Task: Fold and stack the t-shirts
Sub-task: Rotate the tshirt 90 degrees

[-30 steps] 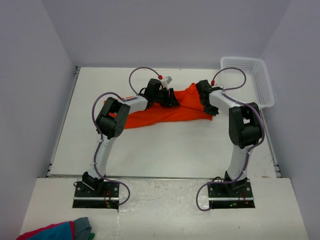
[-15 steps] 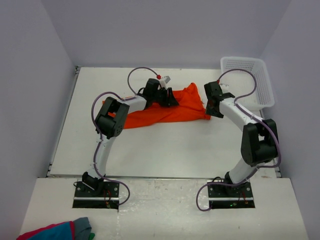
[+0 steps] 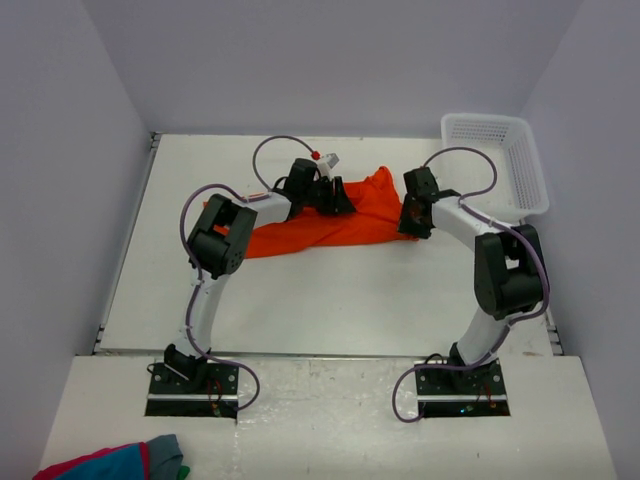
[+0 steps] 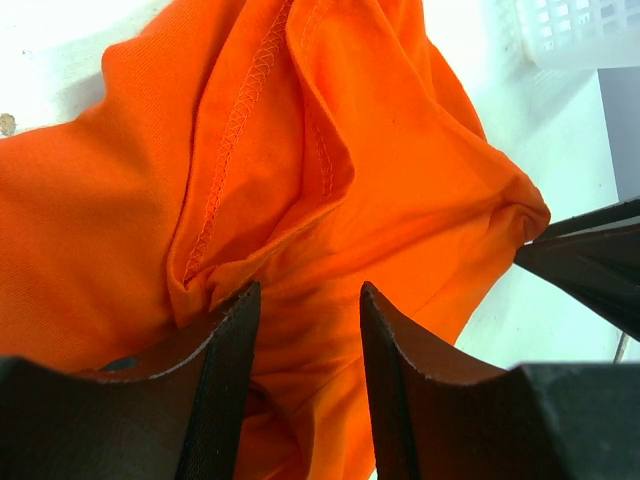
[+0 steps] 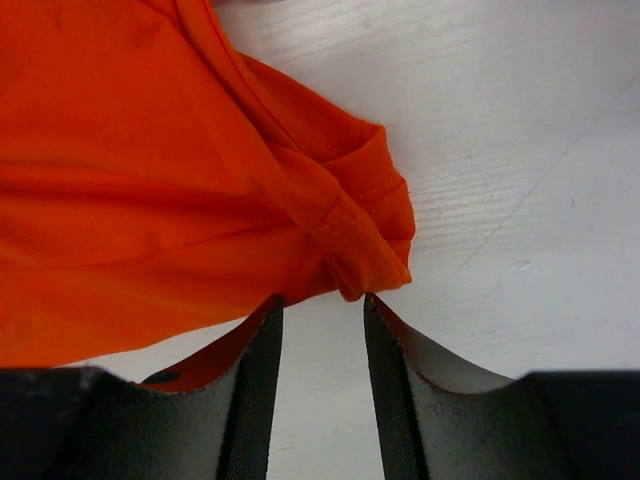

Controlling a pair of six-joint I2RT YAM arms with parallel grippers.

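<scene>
My left fingers (image 4: 225, 370) sit partway apart on the orange t-shirt (image 3: 340, 228) with cloth bunched in the gap, and honestly I can't tell if I'm pinching it. The shirt lies crumpled across the far middle of the table (image 3: 330, 290). My right fingers (image 5: 255, 380) are narrowly apart at its right-hand corner, bare table between them, holding nothing. A white basket (image 3: 500, 165) sits far right.
</scene>
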